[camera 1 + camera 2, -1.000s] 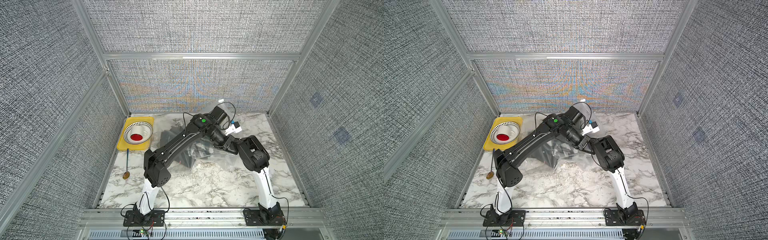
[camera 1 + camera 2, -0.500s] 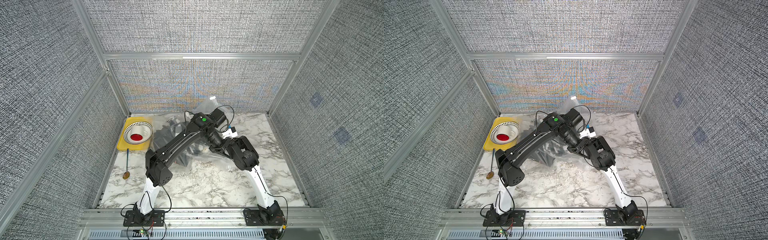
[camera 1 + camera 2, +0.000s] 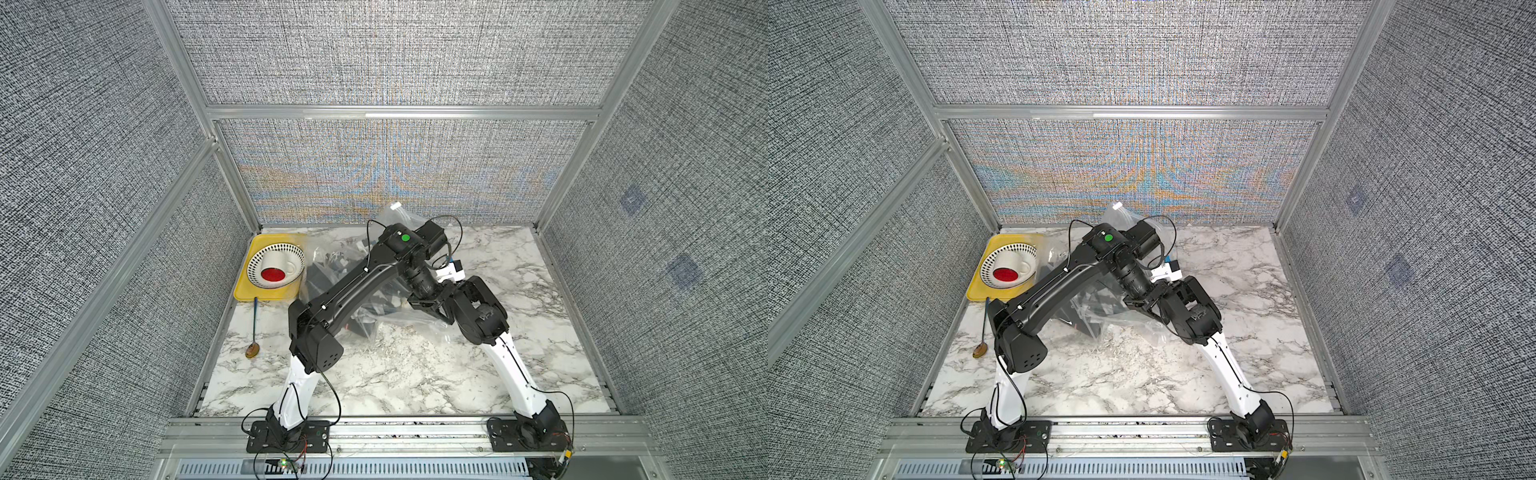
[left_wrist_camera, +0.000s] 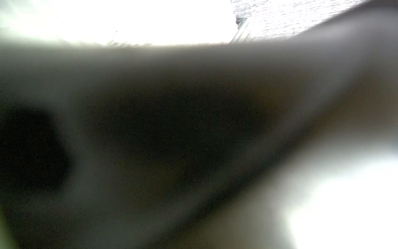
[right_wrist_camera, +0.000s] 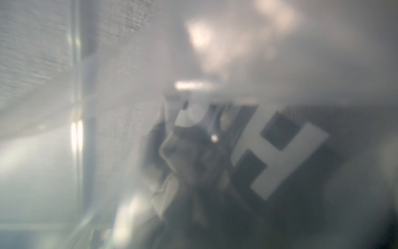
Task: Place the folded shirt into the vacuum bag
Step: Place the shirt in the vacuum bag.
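**Bench** (image 3: 415,374): we are recording a white marbled surface, walled in by grey woven panels and filling the lower middle of both top views.

**Vacuum bag** (image 3: 386,328) (image 3: 1129,328): we are finding it at frame centre in both top views. It is a crumpled clear sack lying on the bench just right of the yellow tray (image 3: 249,293). Its far end is standing up against the back wall (image 3: 374,166), with a small white piece at the top.

**Shirt** (image 3: 322,279) (image 5: 277,151): we are seeing dark fabric through the bag's film, left of centre in a top view. In the right wrist view it is showing a large white letter H behind hazy plastic, right of centre.

**Left end effector** (image 3: 422,301): we are placing it at centre, held up well above the bench. Its jaws are sitting closed together, and we are unable to tell whether film is caught between them. Its wrist view is giving only dark blur, plus a strip of woven wall at upper right.

**Right end effector** (image 3: 442,302): we are placing it to the left of the left one, against the bag. Its fingers are hidden, so we cannot tell how wide it is standing.

**Yellow tray**: we are noting it at the bench's upper left corner. It is carrying a white perforated bowl (image 3: 291,252) with a white cup (image 3: 276,262) in it, red showing inside the cup.

**Spoon** (image 3: 254,324): we are logging it lying on the bench just below the tray, handle pointing up-frame.
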Robot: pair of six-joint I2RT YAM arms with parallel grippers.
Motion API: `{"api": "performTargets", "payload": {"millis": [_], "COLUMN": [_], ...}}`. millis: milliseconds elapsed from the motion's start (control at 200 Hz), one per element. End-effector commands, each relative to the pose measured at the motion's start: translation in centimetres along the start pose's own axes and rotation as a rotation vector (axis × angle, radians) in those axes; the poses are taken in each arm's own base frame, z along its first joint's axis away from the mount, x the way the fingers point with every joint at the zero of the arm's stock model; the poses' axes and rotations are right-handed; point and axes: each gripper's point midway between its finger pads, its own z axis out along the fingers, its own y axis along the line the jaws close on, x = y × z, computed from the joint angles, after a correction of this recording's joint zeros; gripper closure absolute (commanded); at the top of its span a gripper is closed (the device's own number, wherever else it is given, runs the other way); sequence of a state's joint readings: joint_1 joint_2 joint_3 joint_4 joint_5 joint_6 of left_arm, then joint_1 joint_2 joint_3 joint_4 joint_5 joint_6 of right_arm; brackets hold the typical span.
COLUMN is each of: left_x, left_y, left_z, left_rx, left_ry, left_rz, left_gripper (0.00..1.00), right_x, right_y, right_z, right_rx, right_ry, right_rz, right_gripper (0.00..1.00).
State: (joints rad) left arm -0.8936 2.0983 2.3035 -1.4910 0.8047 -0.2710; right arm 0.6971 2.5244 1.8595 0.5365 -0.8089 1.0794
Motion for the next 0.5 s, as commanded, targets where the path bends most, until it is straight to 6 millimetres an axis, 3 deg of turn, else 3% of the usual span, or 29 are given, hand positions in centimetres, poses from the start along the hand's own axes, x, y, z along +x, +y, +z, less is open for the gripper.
{"api": "performTargets", "payload": {"millis": [0,220,245,265,300,495], "left_x": [-11.7,-11.4,-11.5,-11.4,-11.4,-11.3], "left_y": [-13.6,-13.7,-13.6,-13.7,-13.7,-13.6], "left_z": [-5.3,-5.4,-5.5,-5.4,-5.5,-5.3], "left_rx": [0.366,0.364,0.362,0.363,0.362,0.360], "left_ry": [-0.576,-0.574,-0.575,-0.574,-0.575,-0.568], "left_rz": [0.825,0.827,0.825,0.826,0.827,0.823], "left_gripper": [1.00,1.00,1.00,1.00,1.00,1.00], "right_x": [4.5,5.2,5.2,5.2,5.1,4.1], "right_y": [-2.1,-4.5,-4.2,-3.9,-3.1,1.1], "right_z": [2.8,3.2,3.2,3.2,3.1,1.4], "right_rx": [0.077,0.159,0.151,0.140,0.119,0.077], "right_ry": [0.120,0.133,0.135,0.137,0.140,0.126], "right_rz": [-0.021,-0.008,-0.012,-0.017,-0.027,-0.103], "right_gripper": [1.00,1.00,1.00,0.91,0.86,0.67]}}
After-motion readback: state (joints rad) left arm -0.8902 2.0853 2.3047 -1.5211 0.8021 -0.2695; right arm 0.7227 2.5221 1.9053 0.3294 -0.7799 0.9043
